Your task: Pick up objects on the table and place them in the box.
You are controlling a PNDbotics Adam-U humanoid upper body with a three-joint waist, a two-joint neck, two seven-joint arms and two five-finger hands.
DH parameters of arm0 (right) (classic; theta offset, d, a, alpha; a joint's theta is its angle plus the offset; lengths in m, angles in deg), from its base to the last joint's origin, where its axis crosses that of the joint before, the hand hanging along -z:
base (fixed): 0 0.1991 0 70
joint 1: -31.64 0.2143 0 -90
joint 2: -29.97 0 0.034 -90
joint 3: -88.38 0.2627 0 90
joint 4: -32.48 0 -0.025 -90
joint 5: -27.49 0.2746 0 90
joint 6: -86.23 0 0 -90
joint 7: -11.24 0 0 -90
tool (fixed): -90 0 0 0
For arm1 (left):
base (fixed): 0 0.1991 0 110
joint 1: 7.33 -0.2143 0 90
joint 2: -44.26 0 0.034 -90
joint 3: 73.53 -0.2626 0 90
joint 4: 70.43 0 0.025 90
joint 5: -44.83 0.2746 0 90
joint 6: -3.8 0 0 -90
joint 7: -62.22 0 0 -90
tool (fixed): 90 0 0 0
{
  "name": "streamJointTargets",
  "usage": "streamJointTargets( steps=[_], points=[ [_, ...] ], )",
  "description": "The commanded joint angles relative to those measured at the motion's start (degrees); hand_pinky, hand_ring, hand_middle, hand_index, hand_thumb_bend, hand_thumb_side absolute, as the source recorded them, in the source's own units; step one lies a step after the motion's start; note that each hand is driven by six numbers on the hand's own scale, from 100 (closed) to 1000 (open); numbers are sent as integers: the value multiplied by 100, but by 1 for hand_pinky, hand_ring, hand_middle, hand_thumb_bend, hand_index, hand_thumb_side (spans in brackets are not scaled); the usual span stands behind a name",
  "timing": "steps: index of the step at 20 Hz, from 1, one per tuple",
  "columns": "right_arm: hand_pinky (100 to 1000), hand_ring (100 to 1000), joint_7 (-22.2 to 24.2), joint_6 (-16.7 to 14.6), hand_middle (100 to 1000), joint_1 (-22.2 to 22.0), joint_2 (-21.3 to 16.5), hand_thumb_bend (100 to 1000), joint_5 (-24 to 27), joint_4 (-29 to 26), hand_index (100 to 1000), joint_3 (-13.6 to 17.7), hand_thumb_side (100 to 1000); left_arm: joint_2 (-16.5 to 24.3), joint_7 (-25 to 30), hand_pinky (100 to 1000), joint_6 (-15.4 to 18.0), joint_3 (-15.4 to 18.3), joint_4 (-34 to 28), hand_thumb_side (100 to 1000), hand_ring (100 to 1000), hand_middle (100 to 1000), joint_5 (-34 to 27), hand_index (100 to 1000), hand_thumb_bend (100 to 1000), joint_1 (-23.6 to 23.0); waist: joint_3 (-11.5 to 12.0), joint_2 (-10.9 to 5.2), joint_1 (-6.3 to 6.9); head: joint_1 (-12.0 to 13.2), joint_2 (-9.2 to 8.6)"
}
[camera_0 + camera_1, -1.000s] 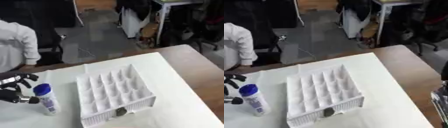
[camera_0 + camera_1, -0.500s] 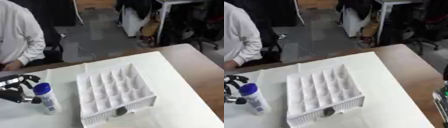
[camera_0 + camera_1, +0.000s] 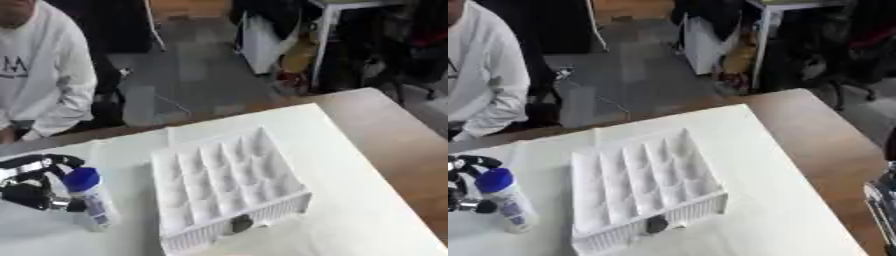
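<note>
1. My left hand (image 3: 33,186) is at the bench's left edge, fingers still open beside the blue-capped bottle (image 3: 90,200).
2. The bottle stands upright on the white cloth (image 3: 350,165), just left of the box (image 3: 229,186) and not touching it.
3. There's a label on the bottle's white body, but I can't read any of it; it's only a bluish smudge.
4. The box is a white tray of small cells, sitting askew in the middle of the cloth. Every cell I can see is bare.
5. A dark round knob (image 3: 656,224) sits on the box's near wall.
6. My right hand (image 3: 881,200) shows only as a sliver at the right edge of the right eye view; I can't tell how its fingers are set.
7. Bare brown bench (image 3: 411,145) runs along the right of the cloth.
8. A person in a white sweatshirt (image 3: 39,80) sits at the far left, with a large dark M on the chest and smaller letters below it that are unreadable.
</note>
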Motion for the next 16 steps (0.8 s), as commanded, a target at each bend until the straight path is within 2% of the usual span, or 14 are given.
streamJointTargets(
  steps=[1, 16],
  points=[
    [390, 452, -51, -69, 428, 119, -77, 100, 35, -89, 582, 9, 1000, 84, -17, 578, 55, 31, 16, 535, 723, 867, 54, 957, 1000, 144, -13, -47, -2, 45, -57],
    [391, 452, -8, -71, 428, 195, -40, 100, 90, -89, 582, -3, 1000, -108, -160, 572, 179, 46, 379, 532, 713, 854, 270, 948, 1000, 215, -72, -22, 9, 69, -63]
  ],
)
